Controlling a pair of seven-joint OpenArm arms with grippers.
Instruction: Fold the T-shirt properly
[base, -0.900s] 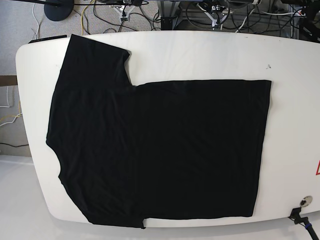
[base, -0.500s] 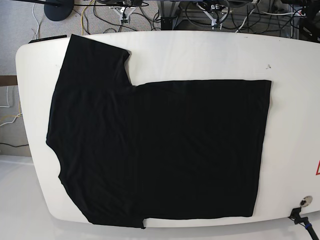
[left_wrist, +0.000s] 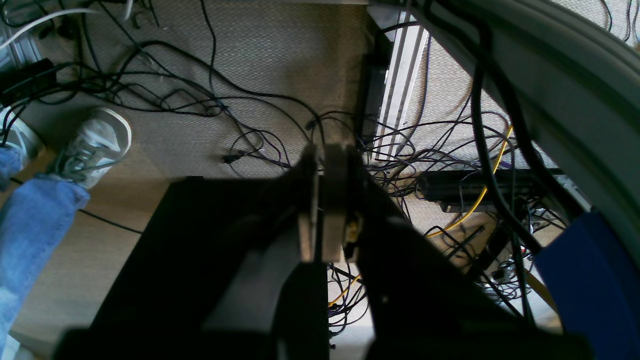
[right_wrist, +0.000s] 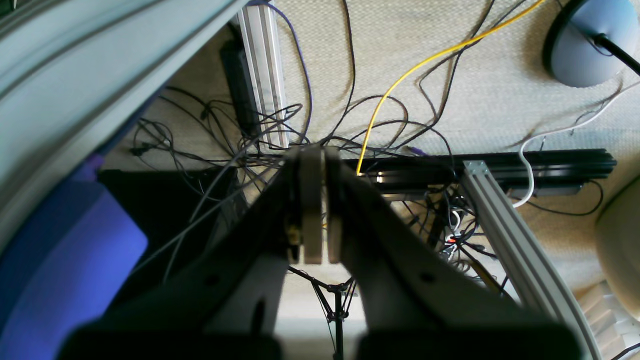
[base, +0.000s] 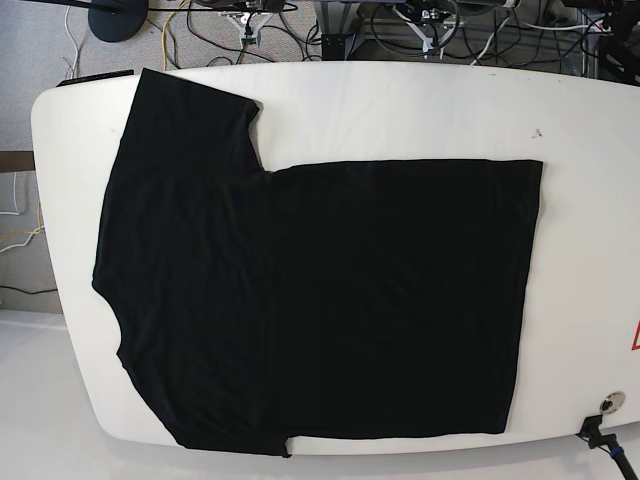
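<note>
Spread flat across the white rounded table (base: 400, 110), the large plain black short-sleeved T-shirt (base: 320, 300) is seen unfolded, one sleeve reaching the far left edge. Neither arm is seen over it. The left gripper (left_wrist: 320, 165) and right gripper (right_wrist: 315, 165) are closed on nothing above cable-strewn carpet (left_wrist: 280, 55).

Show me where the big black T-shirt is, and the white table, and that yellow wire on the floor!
Big black soft T-shirt (base: 330, 300): base view, middle of the body.
White rounded table (base: 400, 110): base view, bare top beyond the shirt.
Thin yellow wire (right_wrist: 400, 80): right wrist view, its curve over the carpet.
</note>
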